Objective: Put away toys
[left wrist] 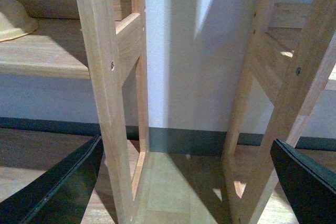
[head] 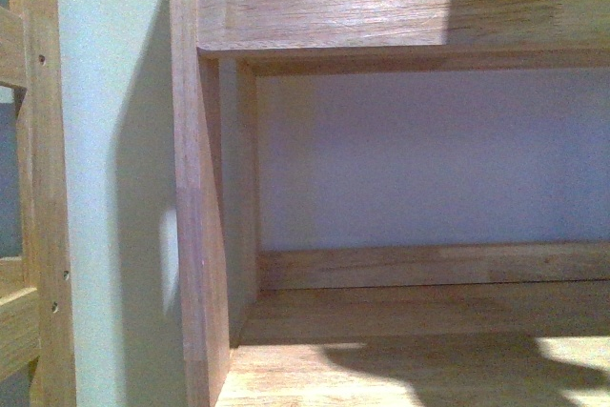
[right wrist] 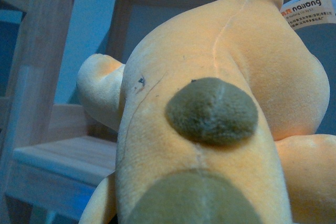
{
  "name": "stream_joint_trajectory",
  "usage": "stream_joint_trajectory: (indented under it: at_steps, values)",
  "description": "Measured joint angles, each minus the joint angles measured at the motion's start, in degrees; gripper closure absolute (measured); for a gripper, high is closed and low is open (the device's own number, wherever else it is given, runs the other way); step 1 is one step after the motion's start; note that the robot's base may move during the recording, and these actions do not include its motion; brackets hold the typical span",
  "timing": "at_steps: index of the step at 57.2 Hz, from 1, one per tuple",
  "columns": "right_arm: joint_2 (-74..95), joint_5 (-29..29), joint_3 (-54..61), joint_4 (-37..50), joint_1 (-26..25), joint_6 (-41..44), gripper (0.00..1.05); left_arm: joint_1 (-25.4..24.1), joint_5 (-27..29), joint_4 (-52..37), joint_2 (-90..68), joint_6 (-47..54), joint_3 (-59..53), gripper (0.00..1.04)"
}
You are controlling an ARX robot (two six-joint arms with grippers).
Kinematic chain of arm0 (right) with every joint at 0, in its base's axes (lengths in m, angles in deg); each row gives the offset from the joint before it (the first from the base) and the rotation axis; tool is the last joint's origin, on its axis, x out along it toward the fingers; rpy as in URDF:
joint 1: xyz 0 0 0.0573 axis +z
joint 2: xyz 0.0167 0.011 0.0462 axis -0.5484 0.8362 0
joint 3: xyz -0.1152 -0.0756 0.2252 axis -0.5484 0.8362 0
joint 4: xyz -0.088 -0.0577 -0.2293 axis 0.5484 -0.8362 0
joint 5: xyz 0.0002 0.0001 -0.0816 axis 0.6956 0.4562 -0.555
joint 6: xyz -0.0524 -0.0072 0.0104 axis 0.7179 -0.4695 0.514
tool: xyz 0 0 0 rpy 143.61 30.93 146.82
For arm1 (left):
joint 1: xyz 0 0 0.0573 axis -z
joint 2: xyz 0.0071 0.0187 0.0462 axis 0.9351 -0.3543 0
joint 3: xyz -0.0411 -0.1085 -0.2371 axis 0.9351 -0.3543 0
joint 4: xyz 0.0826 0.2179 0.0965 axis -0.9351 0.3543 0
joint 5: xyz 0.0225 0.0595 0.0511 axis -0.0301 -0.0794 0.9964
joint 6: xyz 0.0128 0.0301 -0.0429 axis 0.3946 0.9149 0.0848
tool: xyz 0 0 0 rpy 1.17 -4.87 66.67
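Observation:
The plush animal is soft and orange-yellow with dark olive green patches and a white label. It fills the right wrist view, in front of a wooden shelf. My right gripper is shut on it; its fingers are hidden behind the plush. My left gripper is open and empty, low over the floor, its black fingers on either side of wooden shelf legs. The plush and both grippers are out of the front view.
The front view shows a wooden shelf unit close up, with an upright post, a lower board and a white wall behind. In the left wrist view a pale hat sits on a shelf at the left.

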Motion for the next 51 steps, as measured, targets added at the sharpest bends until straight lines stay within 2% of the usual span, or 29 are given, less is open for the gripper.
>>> stream_joint_trajectory:
  at_steps: [10, 22, 35, 51]
  values:
    - [7.89, -2.05, -8.57, -0.11, 4.83, -0.52, 0.87, 0.00, 0.00, 0.00, 0.00, 0.00, 0.00, 0.06]
    - [16.87, -4.61, -19.98, -1.99, 7.96, -3.93, 0.87, 0.00, 0.00, 0.00, 0.00, 0.00, 0.00, 0.06]
    - [24.96, -5.77, -29.16, -5.53, 8.22, -8.59, 0.87, 0.00, 0.00, 0.00, 0.00, 0.00, 0.00, 0.06]
    - [33.81, -3.98, -38.86, -12.66, 6.80, -20.94, 0.87, 0.00, 0.00, 0.00, 0.00, 0.00, 0.00, 0.06]
